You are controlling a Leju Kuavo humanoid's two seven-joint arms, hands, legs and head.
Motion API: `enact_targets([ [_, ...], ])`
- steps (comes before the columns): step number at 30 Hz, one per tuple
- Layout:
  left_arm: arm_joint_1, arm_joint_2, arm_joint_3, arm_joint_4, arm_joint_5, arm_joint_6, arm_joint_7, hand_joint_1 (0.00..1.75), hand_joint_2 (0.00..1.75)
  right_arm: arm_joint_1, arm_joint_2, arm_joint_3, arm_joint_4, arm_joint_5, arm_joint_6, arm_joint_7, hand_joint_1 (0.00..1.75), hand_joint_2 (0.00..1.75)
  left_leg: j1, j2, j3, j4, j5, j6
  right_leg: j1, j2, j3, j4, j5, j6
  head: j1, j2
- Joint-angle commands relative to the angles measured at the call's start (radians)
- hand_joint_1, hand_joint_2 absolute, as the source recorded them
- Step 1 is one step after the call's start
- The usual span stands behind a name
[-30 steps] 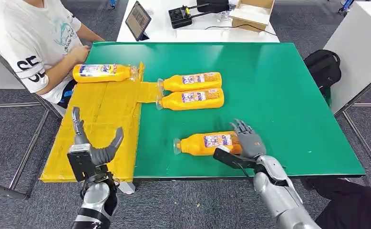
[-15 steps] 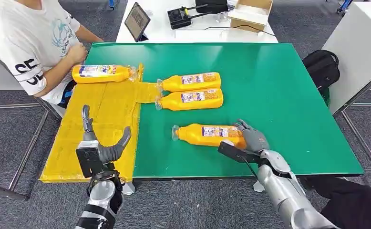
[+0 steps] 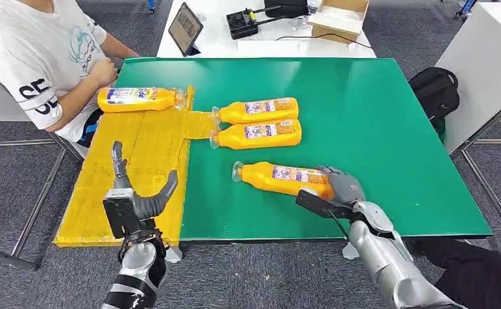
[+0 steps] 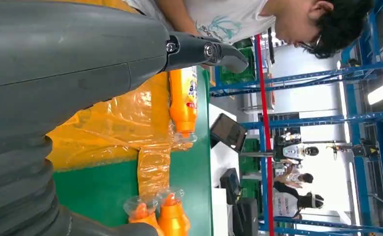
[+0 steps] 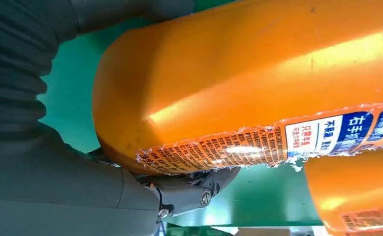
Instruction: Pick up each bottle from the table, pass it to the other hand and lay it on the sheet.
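Near the front of the green table [image 3: 377, 129] lies an orange bottle [image 3: 280, 178] [image 5: 258, 88] with its cap pointing left. My right hand [image 3: 341, 187] [image 5: 56, 172] grips its base end, fingers wrapped round it. Two more orange bottles [image 3: 259, 111] [image 3: 259, 133] lie side by side mid-table, their caps on a strip of the yellow sheet [image 3: 138, 161] [image 4: 120, 132]. A further bottle [image 3: 136, 98] [image 4: 183, 101] lies on the sheet's far end. My left hand [image 3: 138, 196] hovers over the sheet's near part, fingers spread and holding nothing.
A person in a white shirt [image 3: 48, 58] sits at the table's far left corner, a hand close to the bottle on the sheet. Behind the green table stands a white table [image 3: 267, 38] with a tablet, a box and a device. A black bag [image 3: 436, 90] lies on the floor at the right.
My right hand has closed round the near bottle's base, and the bottle has shifted away from the front edge and turned. My left hand moved slightly right, then stayed.
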Motion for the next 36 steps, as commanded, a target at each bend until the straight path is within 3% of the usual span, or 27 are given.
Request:
enact_targets([
  [1,-0.040,0.007,0.003,0.067,0.012,-0.014,0.004,0.00,1.75,0.023,0.037,-0.024,0.065,-0.017,0.003,-0.038,1.75,1.75,0.000,-0.001,0.005,-0.002,-0.001,0.001,0.001,-0.002,0.005,-0.002,-0.001,-0.003,0.000,0.000],
  [7,-0.043,0.004,0.007,0.073,0.013,-0.025,0.004,0.00,1.75,0.030,0.046,-0.031,0.051,-0.031,-0.002,-0.059,1.75,1.75,0.000,0.000,0.005,-0.002,-0.001,0.001,0.001,-0.002,0.005,-0.002,-0.001,-0.003,0.000,0.000],
  [8,-0.034,0.001,0.008,0.069,0.008,-0.026,0.004,0.00,1.75,0.088,0.123,-0.115,-0.112,-0.149,-0.127,-0.198,1.75,1.75,0.001,0.000,0.004,-0.002,-0.001,0.001,0.001,-0.001,0.004,-0.002,-0.001,-0.003,0.000,0.000],
  [9,-0.036,-0.013,0.001,0.086,0.017,-0.029,0.004,0.00,1.75,0.211,0.205,-0.196,-0.446,-0.285,-0.224,-0.265,1.75,1.75,0.001,-0.001,0.003,-0.001,-0.001,0.000,0.001,-0.001,0.003,-0.001,-0.001,-0.002,0.000,0.000],
  [20,-0.037,-0.024,0.004,0.117,0.038,-0.025,0.004,0.00,1.75,0.348,0.303,-0.310,-0.784,-0.560,-0.341,-0.390,1.75,1.75,-0.001,-0.005,-0.006,-0.001,0.000,0.001,-0.001,-0.003,-0.004,0.001,-0.002,-0.002,0.000,0.000],
  [24,-0.034,-0.025,0.007,0.116,0.041,-0.025,0.004,0.00,1.75,0.359,0.309,-0.320,-0.810,-0.581,-0.350,-0.393,1.75,1.75,0.000,-0.004,0.003,-0.001,-0.005,0.002,0.001,-0.003,0.005,0.001,-0.007,-0.006,0.000,0.000],
  [26,-0.031,-0.026,0.009,0.117,0.046,-0.033,0.004,0.00,1.75,0.362,0.310,-0.324,-0.811,-0.591,-0.355,-0.404,1.75,1.75,0.000,-0.005,-0.001,-0.001,-0.003,0.002,0.001,-0.004,0.001,0.000,-0.005,-0.004,0.000,0.000],
  [31,-0.020,-0.047,0.032,0.156,0.107,-0.289,0.004,0.00,1.75,0.393,0.304,-0.301,-0.791,-0.595,-0.278,-0.430,1.75,1.75,0.000,-0.003,-0.001,-0.001,-0.003,0.001,0.001,-0.002,0.000,-0.001,-0.003,-0.003,0.000,0.000],
  [36,-0.018,-0.053,0.030,0.155,0.102,-0.285,0.004,0.00,1.75,0.401,0.311,-0.294,-0.787,-0.591,-0.278,-0.435,1.75,1.75,0.000,-0.002,-0.004,-0.001,-0.002,0.001,0.000,0.000,-0.003,0.000,-0.002,-0.002,0.000,0.000],
])
